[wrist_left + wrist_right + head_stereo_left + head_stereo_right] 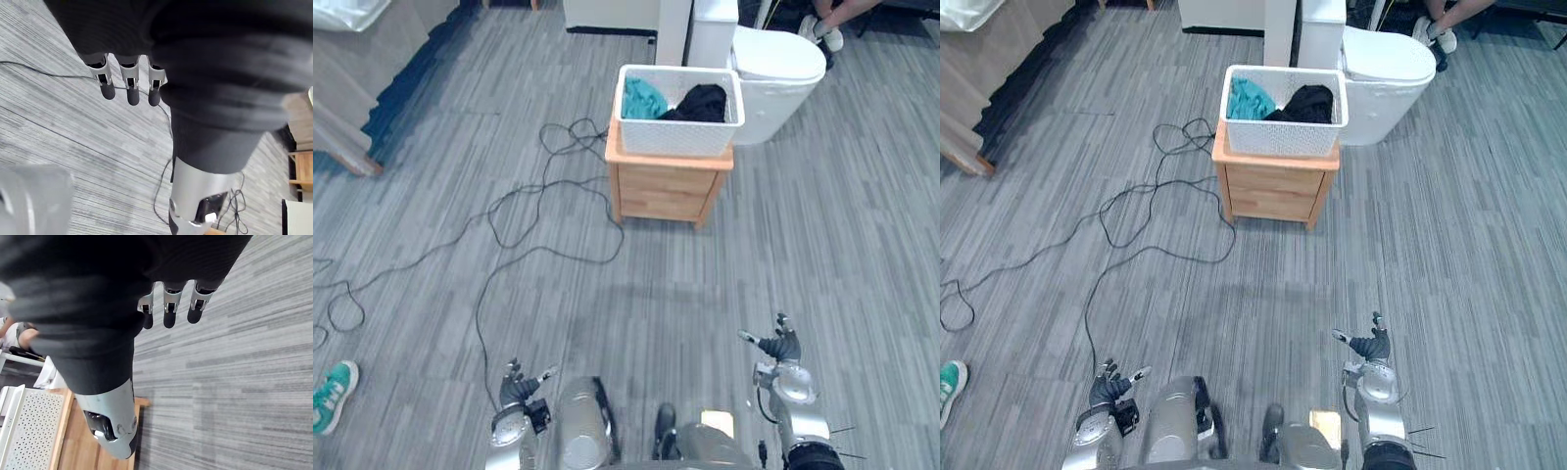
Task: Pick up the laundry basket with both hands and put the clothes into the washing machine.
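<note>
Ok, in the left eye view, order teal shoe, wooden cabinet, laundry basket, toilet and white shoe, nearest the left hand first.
From the left hand:
1. Teal shoe, on the floor to its left.
2. Wooden cabinet, ahead; the laundry basket on it is too close to call.
3. Toilet, behind the cabinet, rightward.
4. White shoe, beyond the toilet.
</note>
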{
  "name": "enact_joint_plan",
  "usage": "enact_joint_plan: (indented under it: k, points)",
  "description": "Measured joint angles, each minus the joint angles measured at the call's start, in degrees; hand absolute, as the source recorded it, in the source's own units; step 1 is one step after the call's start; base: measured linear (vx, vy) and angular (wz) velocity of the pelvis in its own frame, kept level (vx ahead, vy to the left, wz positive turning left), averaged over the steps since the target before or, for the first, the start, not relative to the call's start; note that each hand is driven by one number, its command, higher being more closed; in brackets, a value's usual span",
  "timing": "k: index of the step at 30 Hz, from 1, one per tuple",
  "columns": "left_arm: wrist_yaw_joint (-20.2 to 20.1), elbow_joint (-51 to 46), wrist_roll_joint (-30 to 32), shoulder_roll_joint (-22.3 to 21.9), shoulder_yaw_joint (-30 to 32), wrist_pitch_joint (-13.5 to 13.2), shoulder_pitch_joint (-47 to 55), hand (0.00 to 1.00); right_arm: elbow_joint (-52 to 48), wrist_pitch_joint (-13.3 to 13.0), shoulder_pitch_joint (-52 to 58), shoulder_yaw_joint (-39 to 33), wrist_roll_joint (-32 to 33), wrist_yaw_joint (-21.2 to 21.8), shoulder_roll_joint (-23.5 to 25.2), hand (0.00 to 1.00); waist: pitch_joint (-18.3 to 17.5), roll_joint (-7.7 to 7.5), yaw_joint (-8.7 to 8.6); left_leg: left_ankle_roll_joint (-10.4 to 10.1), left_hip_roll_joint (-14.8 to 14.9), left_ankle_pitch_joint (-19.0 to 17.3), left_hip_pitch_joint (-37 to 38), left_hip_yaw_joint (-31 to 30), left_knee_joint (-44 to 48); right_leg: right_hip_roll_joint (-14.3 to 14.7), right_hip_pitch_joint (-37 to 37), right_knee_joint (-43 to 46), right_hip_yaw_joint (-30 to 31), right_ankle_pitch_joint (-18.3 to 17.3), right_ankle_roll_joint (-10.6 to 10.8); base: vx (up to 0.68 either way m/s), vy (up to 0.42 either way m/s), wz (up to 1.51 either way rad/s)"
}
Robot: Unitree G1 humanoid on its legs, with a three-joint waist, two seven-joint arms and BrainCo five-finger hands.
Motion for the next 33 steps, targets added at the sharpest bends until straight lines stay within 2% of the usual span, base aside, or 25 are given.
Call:
enact_joint_plan:
  k: [1,2,3,4,6,7,8,9,10,11,12,15,17,18,19,20,21,23,24,26,27,28,29,31,33]
  points:
    - [0.0,-0.2,0.0,-0.1,0.0,0.0,0.1,0.0,0.0,0.0,0.0,0.1,0.0,-0.1,0.0,0.0,0.1,-0.12,0.27,-1.4,-0.2,0.9,-0.4,-0.1,-5.4,-0.5,1.3,-0.3,0.6,-1.3,1.1,0.55,0.179,-0.58]
    - [0.0,-0.3,0.0,-0.4,-0.3,0.0,1.2,0.0,-0.1,0.0,0.9,0.1,0.0,-0.3,-0.3,0.0,-0.4,0.44,0.25,-5.2,-1.0,3.7,-0.9,-1.7,-18.4,-1.1,3.8,-0.7,0.6,-4.6,3.7,0.54,0.216,-0.43]
    - [0.1,-0.3,0.0,-0.4,-0.6,0.1,1.7,0.0,0.0,0.1,1.6,0.0,0.0,-0.4,-0.4,0.0,-0.9,0.56,0.08,-5.6,-1.0,4.0,-1.2,-2.5,-21.6,-1.3,4.5,-0.3,0.8,-6.2,4.6,0.57,0.309,-0.4]
    - [0.1,-0.2,0.0,-0.2,-0.9,0.2,2.6,0.0,0.6,0.2,2.6,-0.2,-0.1,-0.5,-0.1,0.0,-2.3,0.74,0.08,-3.9,-1.3,9.3,-1.4,-3.0,-21.0,-2.6,6.1,0.5,1.8,-9.1,6.2,0.49,0.296,-0.33]
    - [0.1,-0.4,0.0,0.7,-0.8,0.2,3.3,0.0,1.3,0.3,3.8,-0.2,-0.1,-0.4,1.3,0.0,-4.2,-3.01,0.17,-0.9,-4.0,11.3,-1.3,-1.4,-18.3,-6.6,6.4,3.0,2.8,-11.0,8.1,0.7,0.323,-0.37]
    - [0.1,-0.9,0.1,0.8,-1.1,0.2,3.2,0.0,1.4,0.3,3.8,-0.2,-0.4,-0.3,2.2,0.0,-4.5,-4.16,0.19,3.7,-5.0,9.3,-0.9,-0.4,-15.0,-9.0,4.6,9.4,2.7,-10.1,9.8,0.86,0.356,-0.31]
    - [0.0,-1.0,0.1,1.2,-2.6,0.2,3.0,0.0,1.4,0.3,3.9,-0.2,-0.9,-0.3,2.7,0.0,-4.5,-4.34,-0.36,4.2,-5.6,5.7,1.4,0.5,-13.0,-11.2,0.4,21.9,3.0,-6.8,13.4,0.7,0.312,-0.2]
    - [0.0,-1.0,0.2,1.4,-3.3,0.3,2.6,0.0,1.5,0.3,3.9,-0.2,-1.2,-0.3,2.8,0.0,-4.5,-4.42,-0.36,4.5,-6.3,4.2,3.1,0.8,-13.1,-12.6,-2.7,29.9,3.5,-3.1,14.7,0.66,0.314,-0.05]
    - [0.1,-0.9,0.2,1.7,-4.0,0.4,1.2,0.0,2.7,0.2,3.5,-0.1,-1.5,-0.2,2.7,0.0,-4.2,-4.55,-0.59,5.1,-7.5,2.3,7.4,1.6,-14.1,-15.5,-8.6,44.9,3.4,-1.6,14.6,0.63,0.23,0.01]
    - [0.3,-1.0,0.2,1.7,-4.1,0.4,0.6,0.0,4.5,0.4,2.6,0.3,-1.8,-0.2,2.7,0.0,-3.9,-4.24,-0.81,5.4,-8.1,1.2,12.8,2.3,-16.0,-16.4,-12.5,53.4,2.8,-2.3,12.2,0.59,0.178,-0.01]
    - [0.4,-1.0,0.1,1.8,-4.1,0.3,0.6,0.0,4.9,0.4,2.4,0.9,-1.8,-0.2,2.7,0.0,-3.7,-3.96,-1.09,5.4,-8.1,1.2,15.7,2.7,-17.3,-16.4,-13.9,54.8,1.9,-2.5,10.7,0.53,0.101,-0.09]
    - [0.7,-0.5,0.0,3.2,-3.9,0.0,0.7,0.0,4.8,0.1,1.7,2.7,-1.9,-0.1,2.9,0.0,-3.4,-2.83,-2.3,4.9,-7.9,1.0,26.1,4.4,-25.3,-16.1,-21.6,46.8,-5.8,-3.4,9.1,0.53,0.032,-0.12]
    - [1.1,0.8,0.0,4.1,-3.9,-0.1,0.3,0.0,5.2,0.1,1.0,2.5,-1.9,-0.1,2.6,0.0,-3.5,-3.16,-3.37,2.4,-7.8,-0.1,28.7,4.9,-27.8,-15.5,-24.2,34.4,-9.8,-2.7,9.0,0.37,-0.059,0.12]
    - [1.2,3.7,0.0,4.7,-3.4,0.2,-0.8,0.0,7.6,0.2,0.2,2.2,-2.0,-0.1,2.2,0.0,-3.3,-4.25,-3.39,1.0,-8.1,-0.8,30.7,5.1,-29.0,-13.4,-24.5,18.6,-11.1,2.3,8.3,0.58,-0.162,0.11]
    - [1.3,5.0,0.0,5.6,-3.0,0.2,-0.7,0.0,9.2,0.4,0.7,2.2,-2.1,-0.2,2.1,0.0,-3.9,-5.89,-3.56,0.0,-9.4,-1.4,32.2,4.6,-29.2,-11.7,-23.6,6.9,-10.0,11.7,7.3,0.59,-0.193,0.27]
    - [1.2,6.6,0.1,4.7,-3.0,0.3,-0.8,0.0,10.3,0.5,1.0,2.1,-2.5,-0.1,0.9,0.0,-3.6,-5.75,-4.31,-1.7,-9.5,-2.3,33.7,3.0,-29.3,-10.8,-22.0,6.1,-8.7,17.1,2.0,0.55,-0.169,0.08]
    - [1.1,7.3,0.1,3.2,-3.0,0.5,-1.0,0.0,11.5,1.1,0.5,2.1,-3.1,-0.1,-0.6,0.0,-3.8,-2.86,-3.91,-2.9,-7.6,-2.1,34.6,2.4,-30.0,-9.0,-21.9,6.9,-8.7,16.0,2.3,0.44,-0.12,-0.05]
    - [1.1,7.4,0.2,2.2,-3.0,0.5,-1.3,0.0,11.4,1.3,-0.2,1.9,-3.7,0.0,-1.3,0.0,-3.3,-1.37,-3.92,-4.3,-6.3,-1.3,35.1,2.1,-28.4,-7.9,-22.4,9.4,-8.3,12.3,2.2,0.41,-0.127,-0.28]
    - [1.1,7.3,0.3,2.1,-3.0,0.5,-1.4,0.0,11.2,1.4,0.0,1.9,-3.9,0.1,-1.2,0.0,-3.3,-1.33,-3.99,-4.8,-5.5,-1.0,34.4,1.8,-25.7,-7.4,-22.2,10.2,-8.2,11.2,2.0,0.38,-0.163,-0.19]
    - [1.0,5.4,0.6,0.6,-2.7,0.5,-0.9,0.0,6.2,1.7,2.9,2.0,-4.0,0.5,-0.2,0.0,-2.9,-0.49,-3.88,-6.6,0.4,4.0,27.8,-2.2,-3.5,-4.7,-16.4,9.6,-8.6,7.9,1.3,0.34,-0.136,-0.15]
    - [0.9,4.7,0.7,0.2,-2.8,0.5,-0.5,0.0,4.7,1.7,3.8,2.1,-4.0,0.5,-0.1,0.0,-2.9,-0.38,-3.24,-6.8,2.2,4.7,25.5,-3.3,2.4,-3.9,-14.9,8.9,-8.5,7.4,0.9,0.29,-0.053,-0.35]
    - [0.3,3.4,0.6,-0.5,-2.8,0.4,-0.1,0.0,2.3,1.6,4.4,2.1,-3.9,0.4,0.0,0.0,-2.9,-0.4,-2.79,-6.0,4.3,3.3,21.1,-4.2,10.3,-2.6,-12.7,7.8,-7.9,6.5,0.1,0.26,-0.009,-0.42]
    - [-0.1,2.6,0.6,-0.8,-3.0,0.5,-0.1,0.0,0.5,1.5,4.5,2.2,-3.9,0.1,0.8,0.0,-2.9,-1.03,-2.85,-4.3,4.2,1.5,17.6,-4.4,12.0,-2.4,-11.4,6.8,-7.2,6.2,-0.1,0.25,0.0,-0.4]
    - [-0.1,1.1,0.5,-0.9,-3.1,0.5,0.0,0.0,-1.4,1.3,4.4,2.0,-3.7,-0.3,1.0,0.0,-3.1,-1.84,-2.54,-2.4,2.5,-1.2,14.0,-4.3,5.3,-2.3,-10.4,5.1,-5.8,6.3,0.2,0.23,0.033,-0.41]
    - [0.0,-0.4,0.5,-1.0,-3.0,0.5,0.1,0.0,-2.7,1.2,4.4,2.0,-3.7,-0.3,1.0,0.0,-3.2,-1.71,-1.59,-2.1,-0.3,-1.3,13.2,-5.0,-7.5,-2.3,-10.2,4.0,-4.1,6.7,1.5,0.23,0.116,-0.42]
